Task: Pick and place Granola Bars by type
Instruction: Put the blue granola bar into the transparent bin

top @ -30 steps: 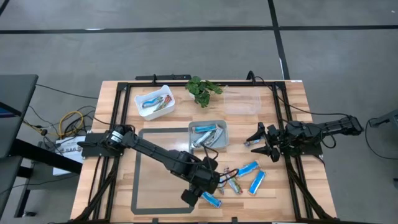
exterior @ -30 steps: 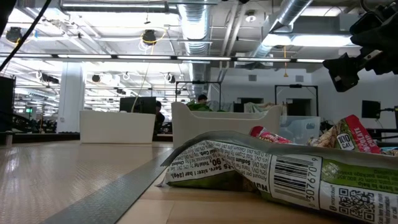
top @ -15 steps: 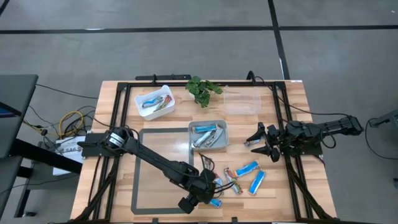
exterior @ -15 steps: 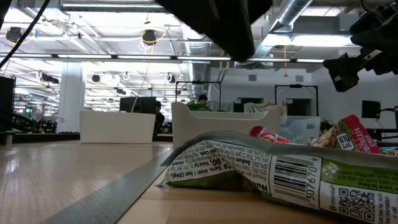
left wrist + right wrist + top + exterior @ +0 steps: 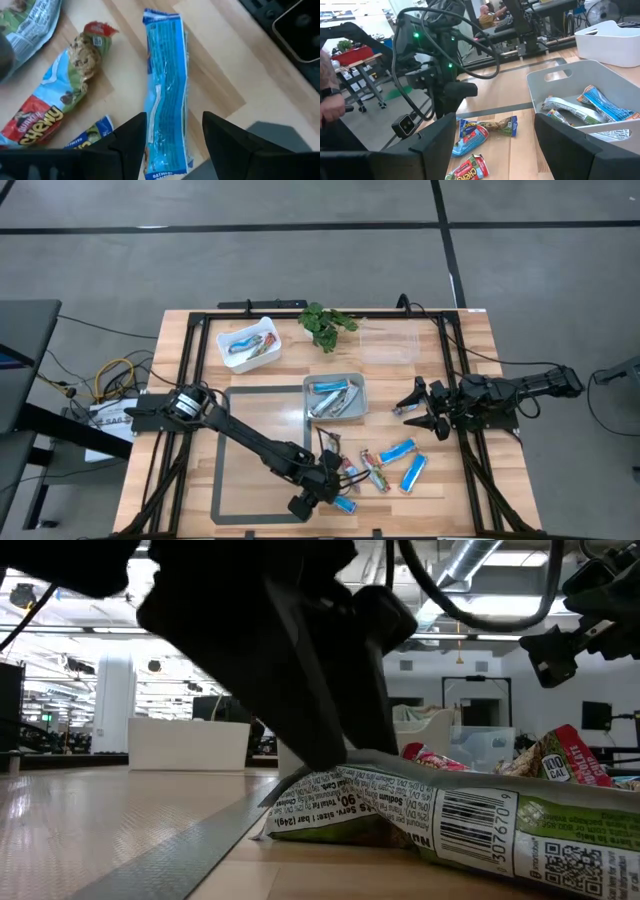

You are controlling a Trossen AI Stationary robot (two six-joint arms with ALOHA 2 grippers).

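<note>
Blue bar [image 5: 165,90]: left gripper [image 5: 172,142] lowered (open).

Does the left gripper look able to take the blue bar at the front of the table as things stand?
Probably yes. The left gripper hangs open right above the blue bar, one finger on each side of it, and nothing lies across the wrapper. The nearest other bar lies apart from it.

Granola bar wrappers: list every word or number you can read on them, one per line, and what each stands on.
"CHEWY": red-and-green wrapper, left wrist view.
"307670", by a barcode: silver-grey wrapper, low view.
"Sodium", "1 bar (24g)": same wrapper.
Blue wrapper under the left gripper: print too blurred.
</note>
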